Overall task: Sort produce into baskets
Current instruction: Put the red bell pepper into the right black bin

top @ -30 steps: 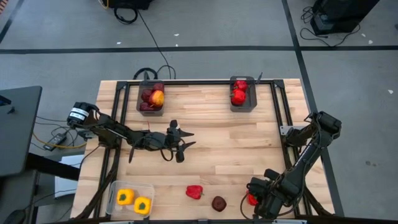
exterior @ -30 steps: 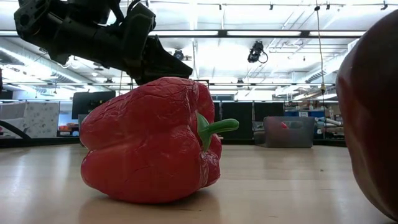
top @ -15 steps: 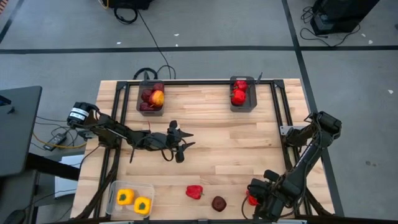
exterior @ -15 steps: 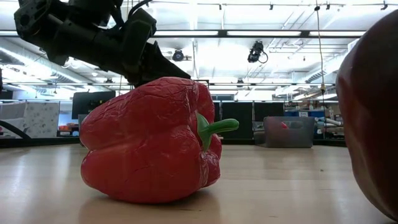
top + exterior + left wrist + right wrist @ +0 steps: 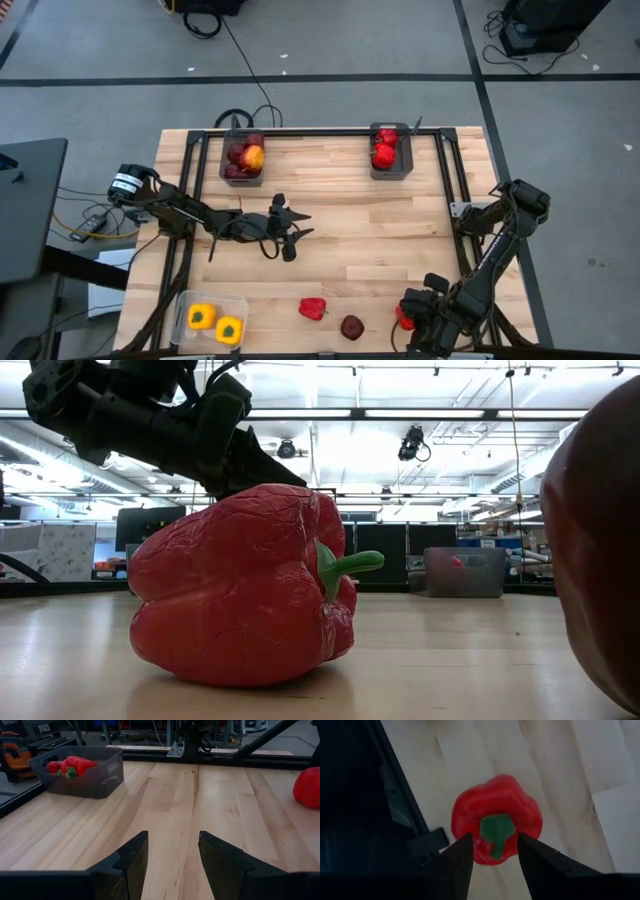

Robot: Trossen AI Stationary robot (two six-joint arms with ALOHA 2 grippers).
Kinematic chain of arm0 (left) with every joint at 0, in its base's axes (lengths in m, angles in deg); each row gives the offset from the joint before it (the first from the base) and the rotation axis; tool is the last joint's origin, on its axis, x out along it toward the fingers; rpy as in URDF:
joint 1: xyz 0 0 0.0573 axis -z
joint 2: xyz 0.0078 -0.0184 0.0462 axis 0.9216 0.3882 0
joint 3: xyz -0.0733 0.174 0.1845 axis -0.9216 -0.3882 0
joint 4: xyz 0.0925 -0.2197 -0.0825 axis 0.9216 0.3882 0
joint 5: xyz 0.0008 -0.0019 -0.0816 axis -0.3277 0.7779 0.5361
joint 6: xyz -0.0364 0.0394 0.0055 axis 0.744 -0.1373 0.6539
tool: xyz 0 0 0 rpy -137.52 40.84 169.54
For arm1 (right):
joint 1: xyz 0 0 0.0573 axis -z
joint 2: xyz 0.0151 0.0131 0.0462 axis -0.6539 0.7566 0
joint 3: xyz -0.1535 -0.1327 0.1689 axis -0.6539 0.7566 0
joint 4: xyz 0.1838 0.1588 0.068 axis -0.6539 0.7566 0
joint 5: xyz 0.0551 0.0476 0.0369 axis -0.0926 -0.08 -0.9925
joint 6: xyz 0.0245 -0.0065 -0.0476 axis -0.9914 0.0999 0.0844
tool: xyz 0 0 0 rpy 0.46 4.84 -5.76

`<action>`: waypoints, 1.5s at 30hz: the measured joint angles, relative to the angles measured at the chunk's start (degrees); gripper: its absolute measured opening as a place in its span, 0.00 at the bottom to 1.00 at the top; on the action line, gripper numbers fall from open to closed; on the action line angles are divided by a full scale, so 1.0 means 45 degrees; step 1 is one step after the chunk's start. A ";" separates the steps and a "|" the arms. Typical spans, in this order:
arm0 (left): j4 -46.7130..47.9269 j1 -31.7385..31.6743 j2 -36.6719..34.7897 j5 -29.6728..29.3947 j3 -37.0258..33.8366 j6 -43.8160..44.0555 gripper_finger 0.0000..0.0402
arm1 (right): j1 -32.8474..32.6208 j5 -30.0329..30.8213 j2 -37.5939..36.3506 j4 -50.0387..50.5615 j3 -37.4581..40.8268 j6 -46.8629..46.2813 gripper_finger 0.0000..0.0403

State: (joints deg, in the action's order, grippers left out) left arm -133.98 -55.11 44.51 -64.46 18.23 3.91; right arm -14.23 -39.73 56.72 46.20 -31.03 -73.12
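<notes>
The right gripper [image 5: 492, 862] hangs at the near right corner of the wooden tabletop [image 5: 350, 215], fingers part open above a glossy red toy bell pepper [image 5: 496, 817], not clenched on it. The left gripper [image 5: 170, 855] waits released over mid-tabletop.

A robotics lab or workshop: a wooden tabletop [image 5: 330, 230] on a black metal frame stands on grey floor, with ceiling strip lights [image 5: 430, 412], monitors [image 5: 385, 540] and cables [image 5: 245, 70] beyond.
</notes>
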 joint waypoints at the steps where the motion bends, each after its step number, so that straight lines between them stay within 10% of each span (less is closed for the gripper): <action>1: 0.0000 0.0000 0.0000 0.0000 0.0000 0.0003 0.45 | -0.0049 0.0051 0.0000 -0.0008 0.0000 -0.0087 0.41; 16: 0.0000 0.0000 0.0000 0.0000 0.0000 0.0087 0.45 | -0.0250 0.0087 -0.0010 -0.0711 0.0627 -0.0518 0.38; 31: 0.0015 0.0000 0.0000 0.0000 0.0000 0.0078 0.45 | 0.0561 -0.0438 -0.0020 -0.0283 0.0524 0.1563 0.05; 45: 0.0108 -0.0010 0.0000 0.0000 0.0000 -0.0574 0.45 | 0.6494 0.5793 -0.2058 0.6560 -0.0252 0.7715 0.05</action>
State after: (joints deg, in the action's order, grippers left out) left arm -133.50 -55.15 44.51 -64.46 18.23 1.33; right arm 15.00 -13.66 47.45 75.72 -32.17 -38.41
